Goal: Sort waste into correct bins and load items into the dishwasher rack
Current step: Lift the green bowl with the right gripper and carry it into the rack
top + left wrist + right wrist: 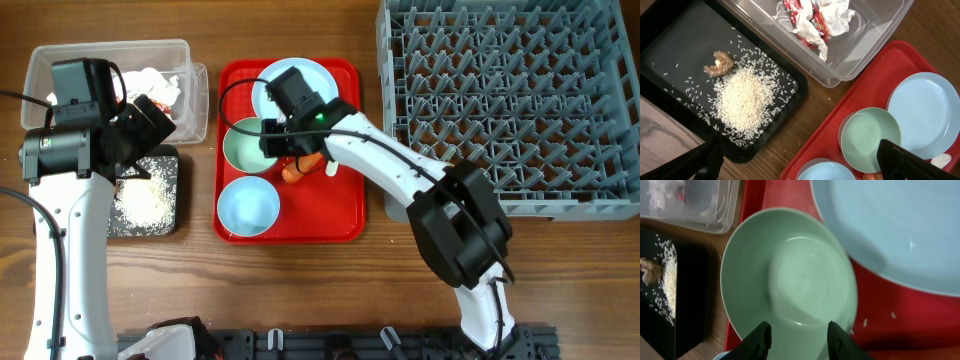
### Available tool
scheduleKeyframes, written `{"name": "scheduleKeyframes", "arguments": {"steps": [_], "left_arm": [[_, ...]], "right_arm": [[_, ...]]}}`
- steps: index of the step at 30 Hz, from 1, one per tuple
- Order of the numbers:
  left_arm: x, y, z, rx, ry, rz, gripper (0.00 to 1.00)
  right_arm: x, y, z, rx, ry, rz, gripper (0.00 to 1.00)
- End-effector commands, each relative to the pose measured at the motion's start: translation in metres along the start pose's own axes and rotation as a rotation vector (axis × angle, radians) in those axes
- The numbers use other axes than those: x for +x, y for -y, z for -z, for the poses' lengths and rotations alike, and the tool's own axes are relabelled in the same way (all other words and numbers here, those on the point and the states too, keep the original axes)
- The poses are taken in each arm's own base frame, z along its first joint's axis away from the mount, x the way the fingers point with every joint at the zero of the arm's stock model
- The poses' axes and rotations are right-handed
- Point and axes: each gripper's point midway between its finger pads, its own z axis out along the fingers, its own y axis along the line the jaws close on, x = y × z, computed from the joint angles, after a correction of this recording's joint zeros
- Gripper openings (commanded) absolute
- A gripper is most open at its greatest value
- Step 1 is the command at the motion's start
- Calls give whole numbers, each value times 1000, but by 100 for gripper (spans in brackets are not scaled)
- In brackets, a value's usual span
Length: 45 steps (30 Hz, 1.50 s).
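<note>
Bowl (pixel 790 275), right hand (pixel 799 330) splayed just above

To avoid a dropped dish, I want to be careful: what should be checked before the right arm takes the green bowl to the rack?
1. Right gripper open: ok.
2. Green bowl empty: ok.
3. Fingers astride the bowl's rim: cannot tell, near rim is out of frame.
4. Dishwasher rack has free pegs: ok.
5. Left gripper apart from the bowl: ok.
6. Carrot binned: not ok, lies on the red tray.
</note>
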Motion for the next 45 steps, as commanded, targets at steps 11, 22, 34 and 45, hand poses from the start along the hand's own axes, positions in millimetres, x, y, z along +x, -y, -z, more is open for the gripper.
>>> {"name": "scheduleKeyframes", "arguments": {"steps": [11,22,34,45], "left_arm": [[4,-5,4,-12,-14,20,100],[2,-4,4,-7,-7,21,100],[2,-4,4,-7,-7,21,100],[2,-4,4,-7,-7,21,100]], "right_arm": [[-21,41,19,259,144,-32,48],[-1,39,-8,254,81,-10,35],[5,44,-15,238,38,1,4],[-133,126,307,866,860,-37,4]]}}
